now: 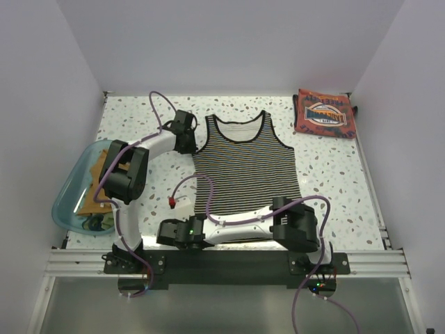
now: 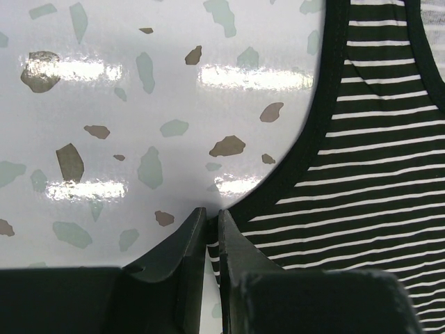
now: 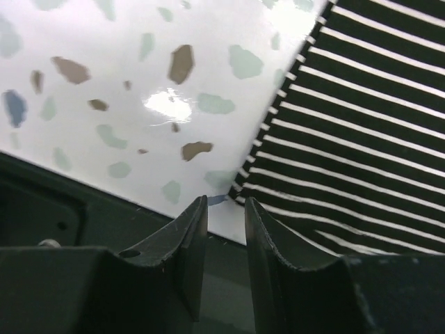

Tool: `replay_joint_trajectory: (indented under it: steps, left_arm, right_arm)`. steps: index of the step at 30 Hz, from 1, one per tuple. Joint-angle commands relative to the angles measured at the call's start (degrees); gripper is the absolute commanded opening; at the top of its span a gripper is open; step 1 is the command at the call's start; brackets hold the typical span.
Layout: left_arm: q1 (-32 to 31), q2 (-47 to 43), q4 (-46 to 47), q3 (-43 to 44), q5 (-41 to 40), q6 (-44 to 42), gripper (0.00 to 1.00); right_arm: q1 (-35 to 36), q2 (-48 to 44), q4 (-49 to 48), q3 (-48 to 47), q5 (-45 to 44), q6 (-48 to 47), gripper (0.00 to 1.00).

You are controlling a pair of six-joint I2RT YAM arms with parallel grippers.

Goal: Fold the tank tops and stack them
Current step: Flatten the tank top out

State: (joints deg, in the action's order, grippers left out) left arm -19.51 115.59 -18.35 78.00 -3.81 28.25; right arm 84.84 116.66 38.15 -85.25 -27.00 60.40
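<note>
Bin: translucent teal bin (image 1: pixel 67 198) at the left edge of the table (image 1: pixel 334 188), beside the left arm.
Bin contents: bunched mustard-orange cloth (image 1: pixel 96 202); small dark items at the near end, not identifiable.
Striped tank top (image 1: pixel 243 170): spread flat at table centre, neckline toward the far side.
Rust-red tank top (image 1: pixel 325 113): folded, graphic up, far right corner, well apart from the striped tank top.
Left gripper (image 2: pixel 212 214): fingers nearly together, clamped on the armhole trim of the striped tank top.
Right gripper (image 3: pixel 226 203): fingers slightly apart at the near left hem corner; no cloth between them.
</note>
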Motion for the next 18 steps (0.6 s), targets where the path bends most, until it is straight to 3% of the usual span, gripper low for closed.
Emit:
replay_joint_trajectory:
  steps: [1,18]
  left_arm:
    - [0.7,-0.19,0.95,-0.91,0.21,-0.65,0.16]
    - [0.96,-0.37,1.3,-1.18,0.74,-0.39,0.15]
  right_arm:
    - [1.47,-1.25,3.33,-4.13,-4.9,-0.02,0.33]
    - [1.47,5.06,6.85,-7.3,-6.93,-0.37,0.34]
